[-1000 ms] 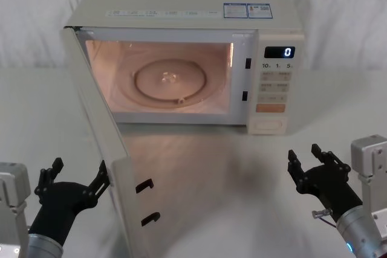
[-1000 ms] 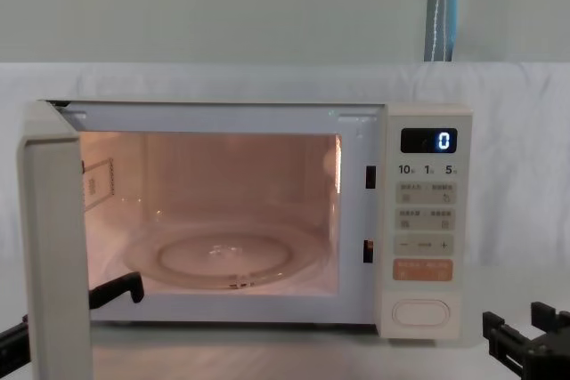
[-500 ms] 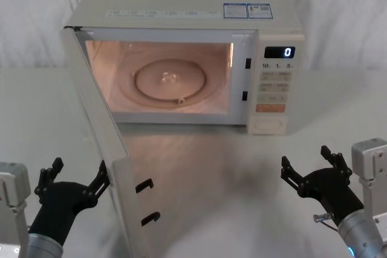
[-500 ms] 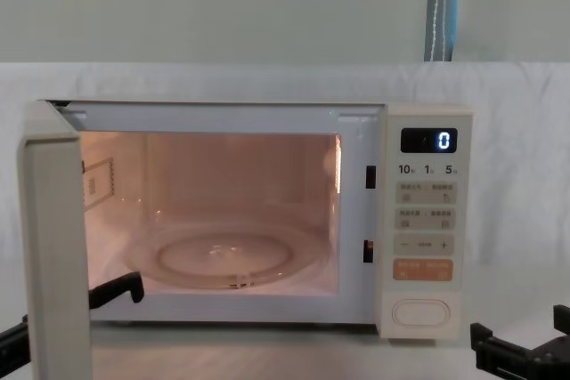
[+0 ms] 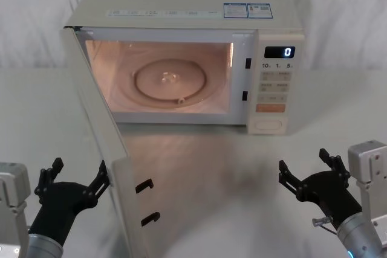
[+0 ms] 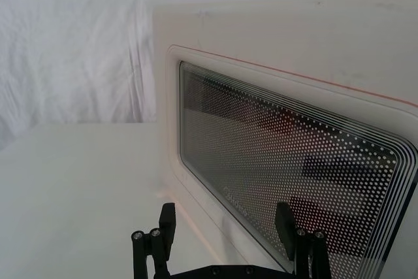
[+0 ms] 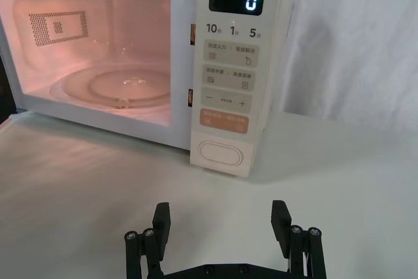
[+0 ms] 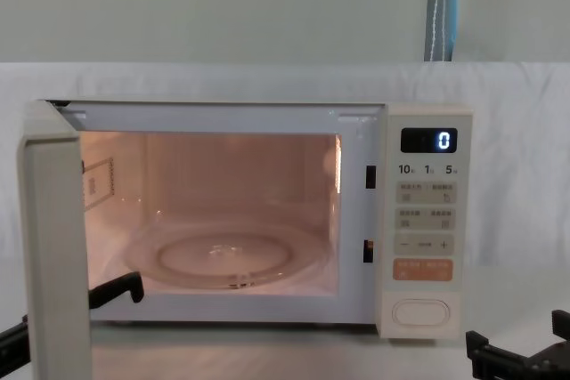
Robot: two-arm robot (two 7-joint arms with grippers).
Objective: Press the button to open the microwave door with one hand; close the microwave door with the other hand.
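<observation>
The microwave door (image 5: 101, 143) stands swung wide open toward me on the left, its dotted glass window (image 6: 281, 155) facing my left gripper (image 5: 80, 174). That gripper is open, low beside the door's outer face, with one fingertip (image 5: 104, 170) close to the door's free edge. The lit cavity (image 5: 163, 80) holds a glass turntable. The wide cream button (image 5: 268, 125) sits at the bottom of the control panel, also seen as the button (image 7: 222, 153) ahead of my right gripper (image 7: 221, 217). My right gripper (image 5: 303, 162) is open, low on the table, well short of the button.
A white cloth hangs behind the microwave. The control panel (image 8: 426, 220) shows a "0" display, small keys and an orange key (image 7: 224, 122). Two latch hooks (image 5: 145, 200) stick out of the door's edge.
My right gripper has drawn back toward me, sunk lower and spread its fingers wider. The left gripper and the door have not moved.
</observation>
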